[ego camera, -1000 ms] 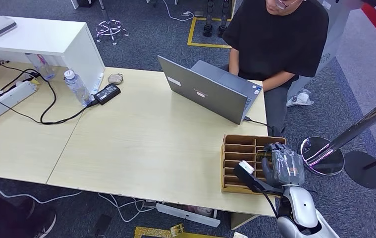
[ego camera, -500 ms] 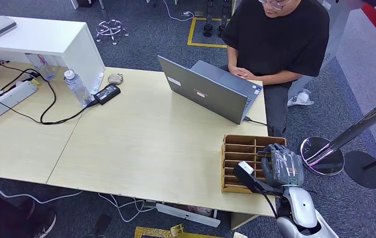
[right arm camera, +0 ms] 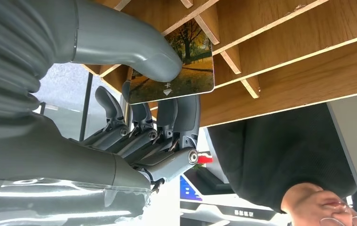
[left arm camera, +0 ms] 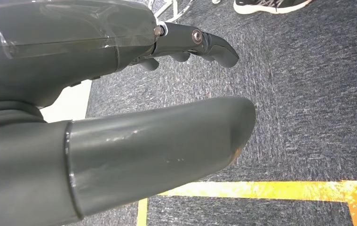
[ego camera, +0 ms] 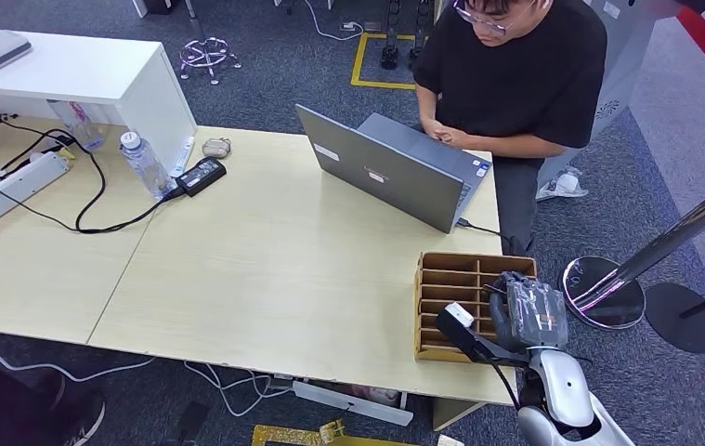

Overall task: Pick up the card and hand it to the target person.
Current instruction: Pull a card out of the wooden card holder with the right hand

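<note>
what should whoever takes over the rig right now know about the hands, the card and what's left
Right hand: at the slotted wooden card rack on the near right corner of the pale wood table, thumb and fingers pinching the card with the autumn tree picture, which is beside the rack's dividers.
Left hand: hangs over the grey carpet, holds nothing, fingers apart.
Person in a black t-shirt: sits at the far side of the table behind the open grey laptop, hands together at its keyboard.
Done: card gripped.
Left: lift it away from the rack, reach it to the person.
</note>
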